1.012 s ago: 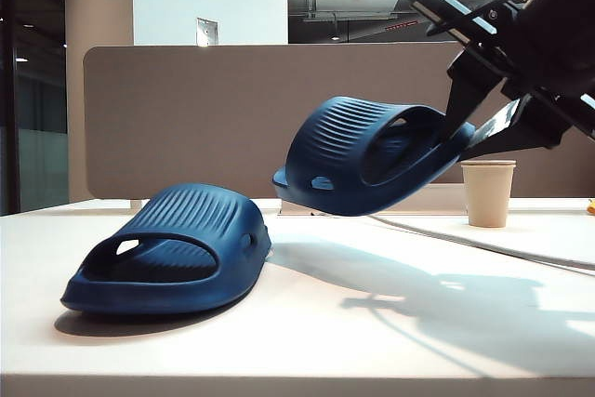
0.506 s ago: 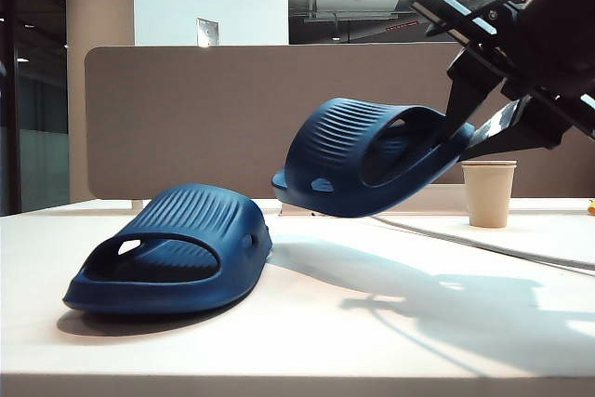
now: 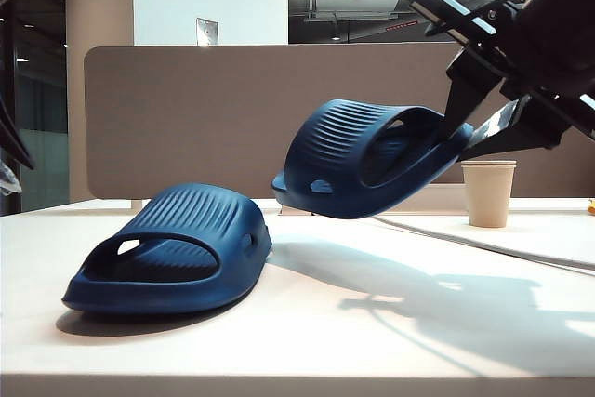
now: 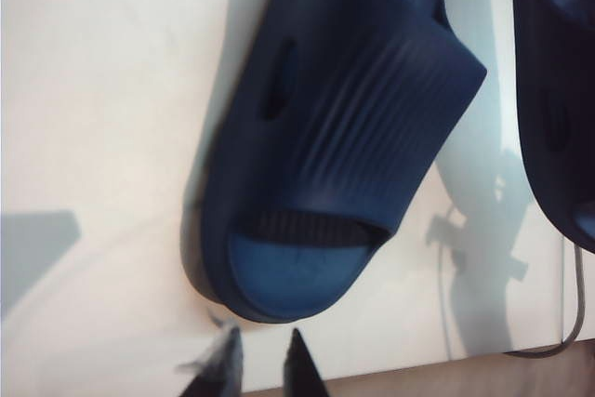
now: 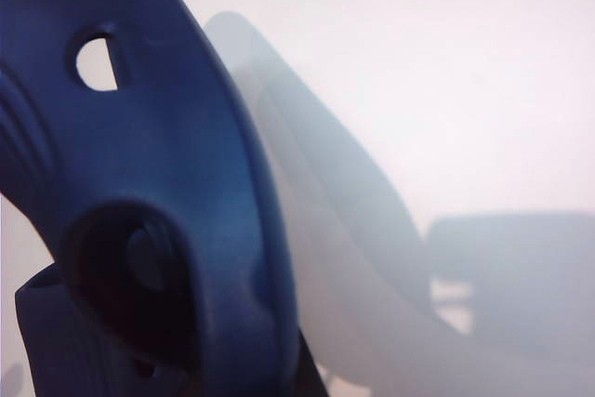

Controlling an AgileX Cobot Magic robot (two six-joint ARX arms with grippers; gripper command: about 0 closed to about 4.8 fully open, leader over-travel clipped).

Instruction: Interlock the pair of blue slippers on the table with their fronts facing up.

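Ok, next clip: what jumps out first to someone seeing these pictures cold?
A navy slipper hangs tilted in mid-air on the right, its toe end clamped in the right gripper. Its twin lies flat on the white table at left, with the left gripper hovering near its open toe end, fingertips slightly apart.

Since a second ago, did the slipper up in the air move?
No. The lifted slipper, pinched by the right gripper, sits the same against the paper cup.

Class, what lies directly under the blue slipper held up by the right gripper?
Under the raised slipper, gripped by the right gripper, only bare table and shadow show. The other slipper rests beside it, apart.
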